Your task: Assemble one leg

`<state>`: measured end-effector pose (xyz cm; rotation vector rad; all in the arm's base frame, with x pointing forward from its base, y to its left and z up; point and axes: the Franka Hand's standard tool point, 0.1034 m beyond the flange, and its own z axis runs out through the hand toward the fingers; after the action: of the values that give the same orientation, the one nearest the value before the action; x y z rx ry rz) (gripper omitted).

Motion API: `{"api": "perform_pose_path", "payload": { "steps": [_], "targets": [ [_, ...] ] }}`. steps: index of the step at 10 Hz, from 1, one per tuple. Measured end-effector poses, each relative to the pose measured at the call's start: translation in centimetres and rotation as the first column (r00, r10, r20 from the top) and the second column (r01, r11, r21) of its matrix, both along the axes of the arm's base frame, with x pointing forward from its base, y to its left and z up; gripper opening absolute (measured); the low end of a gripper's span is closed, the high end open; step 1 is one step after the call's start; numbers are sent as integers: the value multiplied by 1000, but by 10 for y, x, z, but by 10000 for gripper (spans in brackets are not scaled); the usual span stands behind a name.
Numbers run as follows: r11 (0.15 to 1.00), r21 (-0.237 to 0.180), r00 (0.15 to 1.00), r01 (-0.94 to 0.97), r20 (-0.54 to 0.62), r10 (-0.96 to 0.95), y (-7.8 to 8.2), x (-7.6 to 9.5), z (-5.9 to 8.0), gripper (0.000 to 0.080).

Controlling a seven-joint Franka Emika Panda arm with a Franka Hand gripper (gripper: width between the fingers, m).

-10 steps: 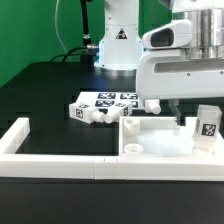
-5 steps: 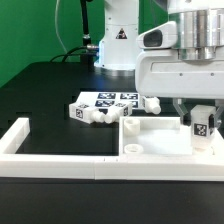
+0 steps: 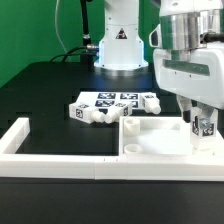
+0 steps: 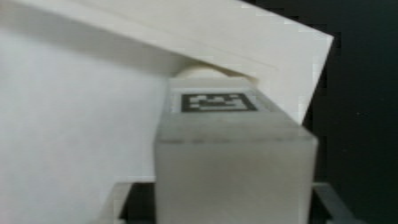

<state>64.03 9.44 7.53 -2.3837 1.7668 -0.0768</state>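
On a black tabletop before a green backdrop, a long white border rail lies at left and spare white tagged pegs cluster at centre. At right, the gripper, closed on the stubby white plastic leg, holds it upright over the near right corner of the large flat white square panel. A tilted or off-centre descent could catch the panel and twist the leg in the grip.

bare table inside rail, spare legs near tool
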Motion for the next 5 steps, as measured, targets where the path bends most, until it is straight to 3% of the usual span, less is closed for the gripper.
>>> {"api": "perform_pose_path", "payload": {
  "steps": [2, 3, 4, 5],
  "targets": [
    [995, -19, 995, -98, -14, 97, 12, -1, 3, 284],
    [968, -45, 969, -246, -1, 246, 17, 1, 6, 465],
    [865, -94, 868, -492, 17, 496, 17, 6, 11, 584],
    [790, -119, 794, -601, 21, 607, 20, 8, 13, 584]
  ]
}}
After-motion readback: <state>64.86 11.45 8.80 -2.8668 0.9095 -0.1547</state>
